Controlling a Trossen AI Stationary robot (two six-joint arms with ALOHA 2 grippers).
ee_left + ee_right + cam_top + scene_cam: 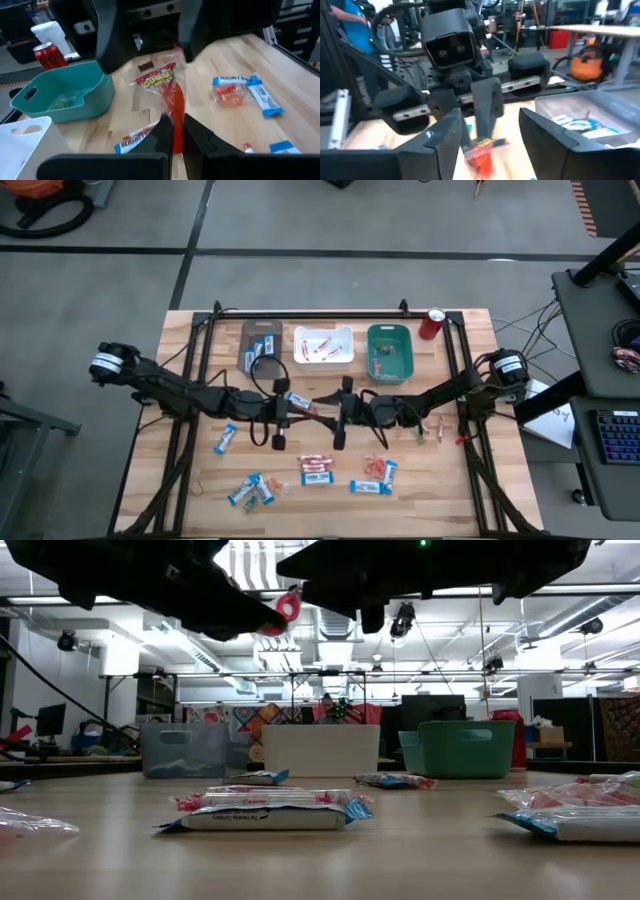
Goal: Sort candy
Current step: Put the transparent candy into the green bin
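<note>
Left gripper pinched on red gummy packet, right gripper wide open, facing it

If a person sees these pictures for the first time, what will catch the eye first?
First, the two dark arms meeting over the middle of the table: the left hand is shut on a red gummy candy packet, and the right hand is open close in front of it. Next, the three bins in a row at the far edge, and the many wrapped candies scattered along the near side.
</note>
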